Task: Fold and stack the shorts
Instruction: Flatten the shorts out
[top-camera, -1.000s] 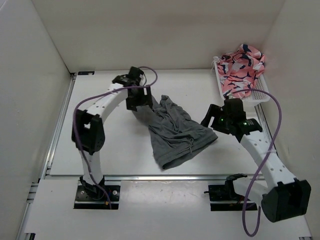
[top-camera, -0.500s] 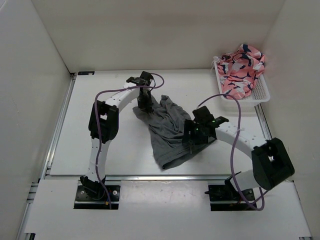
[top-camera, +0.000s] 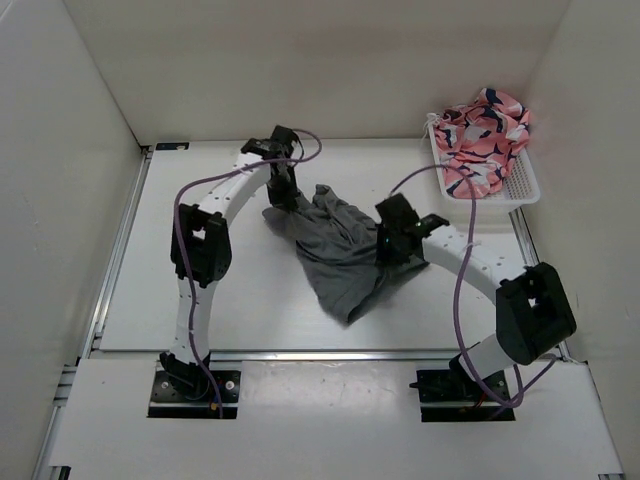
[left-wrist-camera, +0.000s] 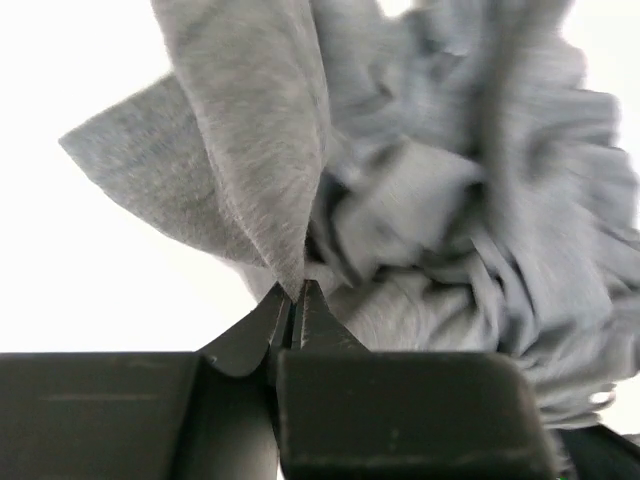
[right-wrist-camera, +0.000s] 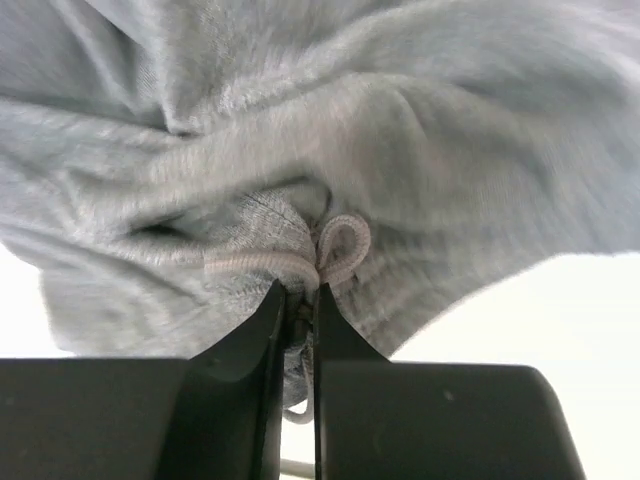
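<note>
Left gripper (left-wrist-camera: 297, 293) is pinching the shorts (top-camera: 335, 255) at 11 o'clock; right gripper (right-wrist-camera: 297, 291) is clamping their cloth and drawstring (right-wrist-camera: 338, 245) at 3 o'clock.

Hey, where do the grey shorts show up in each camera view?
Top external: shorts bunched in the middle of the picture.
Left wrist: shorts fill the upper right, one fold pinched in the shut jaws.
Right wrist: shorts fill the upper frame, with the drawstring loop just above the shut jaws.
Shared landmark: the white table shows beneath the cloth in every view.
</note>
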